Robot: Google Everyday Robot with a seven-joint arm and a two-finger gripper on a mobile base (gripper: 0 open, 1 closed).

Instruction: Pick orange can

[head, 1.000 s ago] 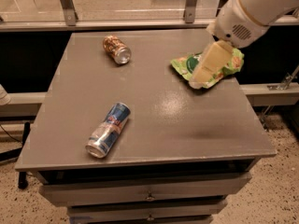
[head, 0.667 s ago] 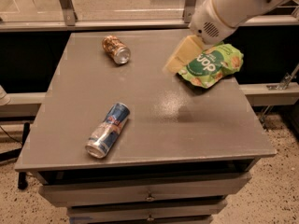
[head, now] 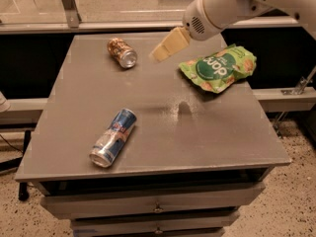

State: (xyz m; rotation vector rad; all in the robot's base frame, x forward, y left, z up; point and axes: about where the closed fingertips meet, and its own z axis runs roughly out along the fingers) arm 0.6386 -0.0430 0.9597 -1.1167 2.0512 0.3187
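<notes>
The orange can (head: 122,52) lies on its side near the back left of the grey table (head: 163,107), its silver top facing the front right. My gripper (head: 165,47) hangs above the table's back middle, a little right of the can and apart from it. Nothing shows in it.
A blue-and-silver can (head: 113,137) lies on its side at the front left. A green snack bag (head: 219,68) lies at the back right. The table has drawers below its front edge. A metal rail and glass panel run behind the table.
My gripper has moved left, from over the green bag toward the orange can. The bag now shows in full. The cans have not moved.
</notes>
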